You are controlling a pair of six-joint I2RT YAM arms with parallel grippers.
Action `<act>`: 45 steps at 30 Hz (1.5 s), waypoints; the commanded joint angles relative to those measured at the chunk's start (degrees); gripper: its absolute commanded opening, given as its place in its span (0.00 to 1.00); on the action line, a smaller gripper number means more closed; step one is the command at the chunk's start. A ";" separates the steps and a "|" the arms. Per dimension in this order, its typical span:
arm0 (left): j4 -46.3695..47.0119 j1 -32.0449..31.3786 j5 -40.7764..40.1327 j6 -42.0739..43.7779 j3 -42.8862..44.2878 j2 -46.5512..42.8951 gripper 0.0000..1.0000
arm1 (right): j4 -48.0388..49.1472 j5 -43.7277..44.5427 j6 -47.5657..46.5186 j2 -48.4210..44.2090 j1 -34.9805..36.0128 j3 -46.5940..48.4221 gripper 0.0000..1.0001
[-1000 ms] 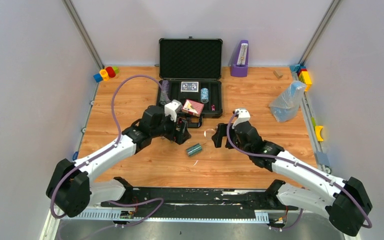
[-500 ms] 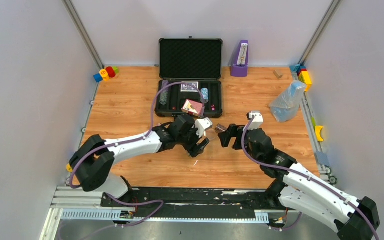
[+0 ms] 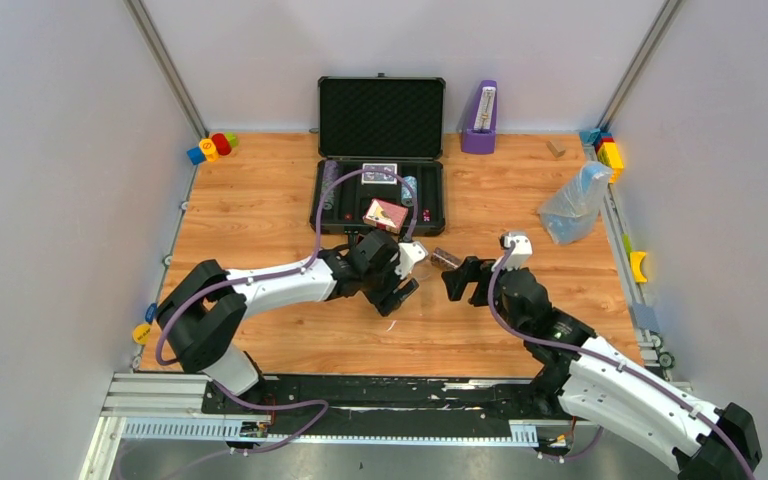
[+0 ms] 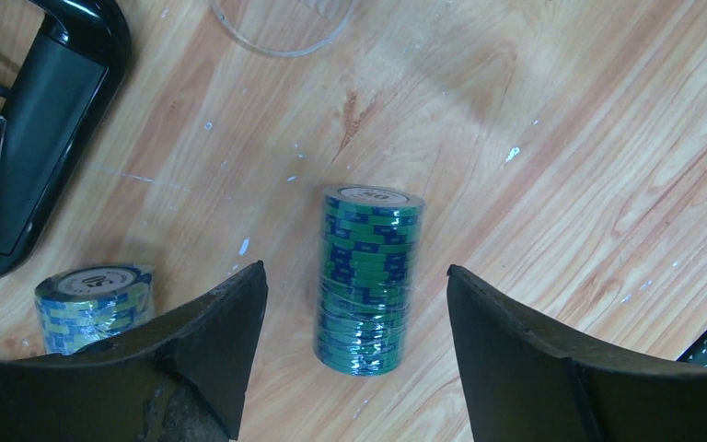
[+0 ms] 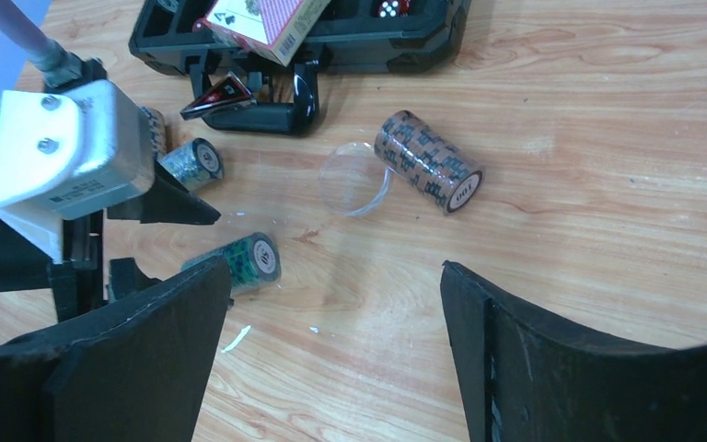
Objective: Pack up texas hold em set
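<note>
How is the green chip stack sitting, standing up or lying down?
Lying down. The green chip stack rests on its side on the wooden table; the right wrist view shows its round end facing sideways.

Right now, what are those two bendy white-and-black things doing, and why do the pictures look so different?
They are two robot arms. One picture looks down from above; the other two come from little cameras on each arm's wrist, so you see its own pincer up close. On the wooden table sits an open black case with a red card deck resting in it. Rolls of poker chips lie outside it: a green roll, a blue roll and a brown roll. The left pincer is open on either side of the green roll, not gripping it. The right pincer is open and holds nothing.
</note>
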 commanded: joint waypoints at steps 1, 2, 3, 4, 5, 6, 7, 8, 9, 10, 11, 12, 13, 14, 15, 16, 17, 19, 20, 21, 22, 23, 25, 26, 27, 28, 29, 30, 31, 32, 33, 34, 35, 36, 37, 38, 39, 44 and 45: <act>-0.71 -1.01 -1.90 -3.06 0.94 0.61 0.78 | 4.61 0.27 -0.10 -0.83 -0.10 -2.52 0.85; -0.67 -1.17 -2.05 -3.58 0.67 0.67 0.75 | 5.02 0.25 -0.26 -0.77 -0.08 -3.04 0.85; -0.48 -1.20 -2.03 -4.63 0.53 0.71 0.73 | 5.53 0.24 -0.39 -0.75 -0.10 -3.58 0.85; -0.24 -1.29 -1.84 -5.02 0.02 0.62 0.70 | 6.01 0.36 -0.41 -0.75 -0.08 -4.11 0.85; 0.35 -1.31 -1.66 -5.71 -0.33 0.41 0.68 | 6.36 0.47 -0.48 -0.82 -0.09 -4.51 0.85; 0.61 -1.31 -1.44 -6.00 -0.99 -0.12 0.64 | 6.68 0.59 -0.62 -0.81 -0.08 -4.88 0.85; 1.09 -1.32 -1.41 -6.51 -1.31 -0.44 0.62 | 6.81 0.74 -0.75 -0.84 -0.08 -5.20 0.85; 1.25 -1.27 -1.64 -6.66 -1.78 -1.19 0.56 | 6.96 1.01 -0.75 -0.82 -0.08 -5.51 0.85; 1.43 -1.31 -1.87 -7.00 -1.93 -1.64 0.51 | 7.20 1.16 -0.85 -0.86 -0.08 -5.84 0.85; 1.54 -1.31 -2.43 -7.48 -2.11 -2.63 0.48 | 7.41 1.22 -0.81 -0.91 -0.08 -6.34 0.84; 1.60 -1.32 -2.84 -7.72 -2.14 -3.10 0.43 | 7.46 1.30 -0.74 -0.78 -0.08 -6.79 0.85; 1.76 -1.32 -3.95 -8.41 -2.05 -4.16 0.41 | 8.87 1.17 -0.69 -0.70 -0.08 -7.27 0.85; 1.80 -1.32 -4.25 -8.80 -2.02 -4.66 0.34 | 9.80 0.94 -0.73 -0.56 -0.08 -7.67 0.84; 2.00 -1.32 -5.36 -9.49 -1.87 -5.87 0.32 | 10.43 0.77 -0.74 -0.41 -0.08 -7.92 0.84; 2.23 -1.32 -6.69 -9.83 -1.80 -6.52 0.27 | 10.93 0.58 -0.74 -0.08 -0.12 -8.04 0.84; 2.77 -1.32 -7.25 -10.34 -1.70 -7.78 0.26 | 11.27 0.51 -0.81 0.32 -0.09 -8.06 0.84; 3.05 -1.30 -8.48 -10.60 -1.59 -8.45 0.23 | 11.58 0.49 -0.75 0.64 -0.07 -7.94 0.84; 3.76 -1.25 -11.47 -11.45 -1.25 -10.17 0.19 | 12.05 0.33 -0.85 1.60 -0.07 -7.87 0.84; 3.86 -1.24 -12.67 -12.13 -0.89 -11.05 0.19 | 12.19 0.18 -0.81 2.08 -0.08 -7.82 0.84; 3.81 -1.23 -15.40 -12.51 -0.47 -11.82 0.18 | 12.28 -0.23 -0.78 2.49 -0.08 -7.80 0.84; 3.63 -1.16 -16.70 -13.19 -0.26 -12.13 0.17 | 12.37 -0.74 -0.77 3.01 -0.08 -7.87 0.84; 3.61 -1.11 -18.86 -13.43 0.00 -12.79 0.15 | 12.50 -1.13 -0.77 3.29 -0.08 -7.93 0.84; 3.86 -0.83 -20.43 -13.88 -0.01 -13.87 0.12 | 12.68 -1.78 -0.77 3.68 -0.09 -8.04 0.83; 4.32 -0.36 -20.53 -14.12 -0.08 -14.22 0.10 | 12.85 -1.81 -0.81 3.72 -0.08 -8.10 0.83; 4.85 -0.05 -20.13 -14.53 -0.31 -14.87 0.10 | 13.02 -1.84 -0.85 3.80 -0.08 -8.19 0.83; 5.06 0.71 -19.55 -14.76 -0.45 -15.16 0.09 | 13.20 -1.73 -0.92 3.70 -0.08 -8.30 0.83; 5.48 1.10 -17.99 -15.02 -0.66 -15.55 0.09 | 13.34 -1.65 -0.94 3.68 -0.08 -8.38 0.83; 5.64 1.68 -17.21 -14.96 -0.80 -15.71 0.09 | 13.38 -1.58 -0.95 3.63 -0.06 -8.48 0.83; 5.71 1.81 -15.81 -14.28 -0.95 -15.66 0.09 | 13.43 -1.61 -0.96 3.64 -0.12 -8.54 0.83; 5.71 1.90 -15.06 -13.80 -1.03 -15.60 0.11 | 13.48 -1.61 -0.97 3.61 -0.11 -8.58 0.83; 5.55 1.92 -13.20 -12.65 -1.11 -15.22 0.13 | 13.52 -1.55 -1.00 3.63 -0.08 -8.60 0.83; 5.45 1.93 -10.69 -11.89 -1.11 -14.93 0.20 | 13.53 -1.54 -1.01 3.59 -0.08 -8.63 0.83; 5.20 1.93 -9.30 -10.59 -1.05 -14.22 0.28 | 13.60 -1.54 -1.03 3.57 -0.08 -8.68 0.83; 5.06 1.93 -5.81 -9.85 -0.88 -13.25 0.47 | 13.61 -1.54 -1.03 3.57 -0.12 -8.68 0.83; 4.58 1.96 -4.08 -8.68 -0.73 -12.59 0.56 | 13.61 -1.47 -1.03 3.58 -0.15 -8.68 0.83; 4.13 1.99 -1.36 -8.23 -0.16 -11.08 0.70 | 13.61 -1.45 -1.03 3.54 -0.09 -8.68 0.83; 3.25 1.95 -0.28 -7.59 0.15 -10.32 0.74 | 13.61 -1.39 -1.08 3.53 -0.08 -8.68 0.83; 1.45 0.71 3.10 -5.32 1.44 -5.15 0.91 | 13.44 -1.07 -1.19 3.18 -0.06 -8.73 0.83; 1.41 0.20 3.36 -4.49 1.44 -4.80 0.91 | 13.44 -0.99 -1.14 3.12 -0.08 -8.80 0.83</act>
